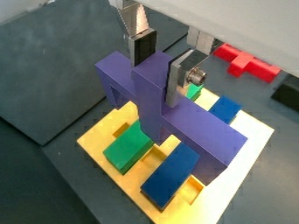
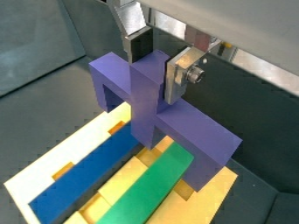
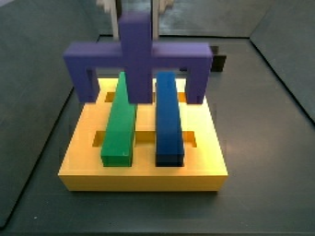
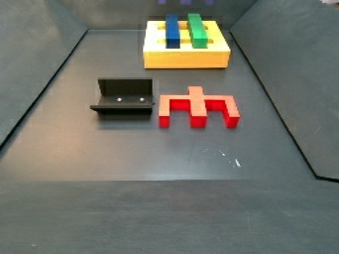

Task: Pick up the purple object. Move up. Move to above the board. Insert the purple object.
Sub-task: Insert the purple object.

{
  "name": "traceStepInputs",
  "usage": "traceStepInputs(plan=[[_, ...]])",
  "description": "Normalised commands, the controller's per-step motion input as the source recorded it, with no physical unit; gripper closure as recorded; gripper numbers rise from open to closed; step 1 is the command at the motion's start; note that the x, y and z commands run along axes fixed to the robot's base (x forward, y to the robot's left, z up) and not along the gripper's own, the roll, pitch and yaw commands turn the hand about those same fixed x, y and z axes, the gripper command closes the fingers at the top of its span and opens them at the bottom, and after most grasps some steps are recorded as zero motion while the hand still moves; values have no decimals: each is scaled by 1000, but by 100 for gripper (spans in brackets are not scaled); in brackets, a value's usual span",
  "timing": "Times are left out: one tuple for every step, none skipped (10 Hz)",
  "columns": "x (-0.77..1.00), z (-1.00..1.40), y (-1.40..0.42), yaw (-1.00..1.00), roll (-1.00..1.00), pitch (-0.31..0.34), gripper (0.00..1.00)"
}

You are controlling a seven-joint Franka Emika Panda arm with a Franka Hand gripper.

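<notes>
My gripper (image 1: 162, 68) is shut on the upright stem of the purple object (image 1: 176, 114), one finger on each side of the stem. The same grip shows in both wrist views, gripper (image 2: 158, 63) and purple object (image 2: 140, 87). In a side view the purple object (image 3: 135, 57) hangs level across the far end of the yellow board (image 3: 142, 171), its two legs well above the board. The legs do not touch it. A green bar (image 3: 120, 124) and a blue bar (image 3: 168, 120) lie lengthwise on the board. The gripper (image 3: 135, 11) is cut off by the picture's edge there.
On the floor away from the board (image 4: 185, 60) lie a red notched block (image 4: 199, 107) and the fixture (image 4: 122, 97). A wrist view also shows the red block (image 1: 246, 61) and a black block (image 1: 288, 92) beyond the board. Dark walls ring the floor.
</notes>
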Motion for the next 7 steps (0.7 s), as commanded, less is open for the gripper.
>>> traceStepInputs(plan=[[0,-420,-234,120,129,-80,100],[114,-286,-197,129,140,0,100],[160,-211,-134,111,154,0,100],[171,-146,-134,89,171,4,100],[146,-129,-89,71,130,11,100],[37,0,-40,109,114,39,100],[0,-43,0,0,0,0,100]])
